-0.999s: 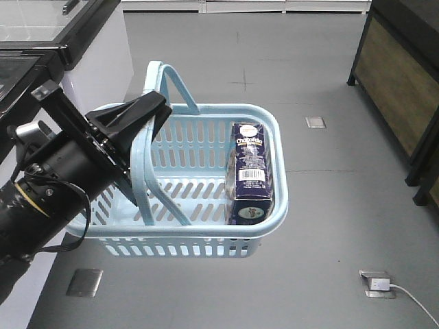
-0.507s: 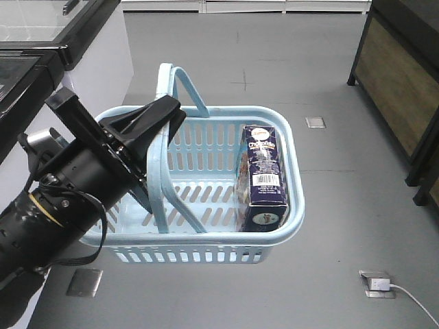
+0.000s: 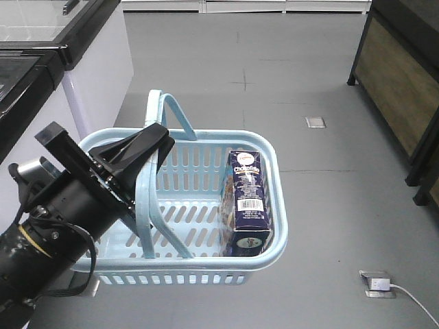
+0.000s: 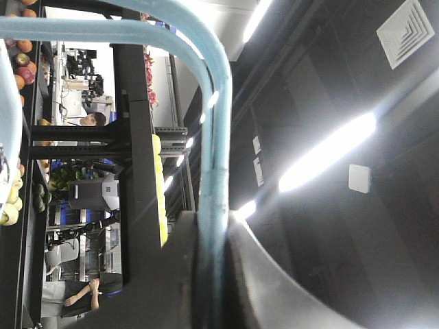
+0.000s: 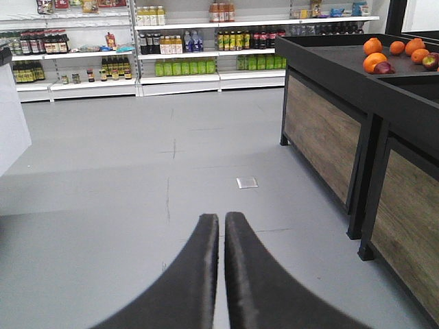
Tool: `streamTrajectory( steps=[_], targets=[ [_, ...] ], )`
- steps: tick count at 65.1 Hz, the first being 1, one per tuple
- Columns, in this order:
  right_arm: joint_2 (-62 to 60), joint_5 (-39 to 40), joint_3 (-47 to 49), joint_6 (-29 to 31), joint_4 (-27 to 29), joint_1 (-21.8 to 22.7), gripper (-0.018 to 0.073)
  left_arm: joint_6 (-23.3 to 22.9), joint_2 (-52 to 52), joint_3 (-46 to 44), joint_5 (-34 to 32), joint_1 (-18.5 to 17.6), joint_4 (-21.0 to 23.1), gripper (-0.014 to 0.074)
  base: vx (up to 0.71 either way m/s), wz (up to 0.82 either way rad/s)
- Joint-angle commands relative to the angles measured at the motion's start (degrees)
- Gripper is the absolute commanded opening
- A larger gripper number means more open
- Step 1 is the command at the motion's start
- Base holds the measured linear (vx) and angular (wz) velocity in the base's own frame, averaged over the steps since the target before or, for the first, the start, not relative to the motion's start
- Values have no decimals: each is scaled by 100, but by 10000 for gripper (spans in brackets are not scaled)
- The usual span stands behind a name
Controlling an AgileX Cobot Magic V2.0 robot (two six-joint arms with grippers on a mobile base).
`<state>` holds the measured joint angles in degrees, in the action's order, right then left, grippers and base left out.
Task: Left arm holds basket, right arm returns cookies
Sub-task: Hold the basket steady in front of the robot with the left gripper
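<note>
While the left arm [image 3: 62,219] holds the basket [image 3: 192,277] clear of the floor [image 3: 329,137], its tool [image 3: 152,149] is clamped on a hoop handle [image 4: 218,171]. The wrist view shows the handle running up between the dark fingers. The cookies [image 3: 247,199] lie on a long narrow side inside the basket, at the end away from that arm, barcode panel showing and one side close against the slotted wall.

The holding step looks settled and the return not yet begun. The right tool [image 5: 221,221] has its fingers pressed together with nothing between them, over bare floor, and neither basket nor carton is in its view. Next it would need to spread, come over the carton from above and close on its broad sides. The rim crowds the outer side and the raised handle stands inward, though the basket bottom beside the carton lies open.

Beyond, the grey floor is free. A dark produce stand [image 5: 357,103] borders the right, and stocked shelves [image 5: 171,41] line the far wall.
</note>
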<state>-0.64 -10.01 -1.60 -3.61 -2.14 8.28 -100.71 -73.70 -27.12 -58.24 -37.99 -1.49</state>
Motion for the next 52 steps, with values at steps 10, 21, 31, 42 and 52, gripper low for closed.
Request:
streamTrajectory(
  steps=[10,21,31,42,52],
  targets=[
    [-74,404,-102,31,-45,24,-6,5,209,-188,-999,-37,61,-3,0,0],
    [-74,404,-102,31,-45,24,-6,0,209,-188,-1005,-71,-8,-3,0,0],
    [-74,404,-102,31,-45,24,-6,33,209,-188,-1005,-241,149,-3,0,0],
    [-74,404,-102,31,-45,24,-6,62,209,-188,-1005,-255,207,-3,0,0],
    [-74,404,-102,31,-45,24,-6,48,209,-169,-993,-255,353,-3,0,0]
  ],
)
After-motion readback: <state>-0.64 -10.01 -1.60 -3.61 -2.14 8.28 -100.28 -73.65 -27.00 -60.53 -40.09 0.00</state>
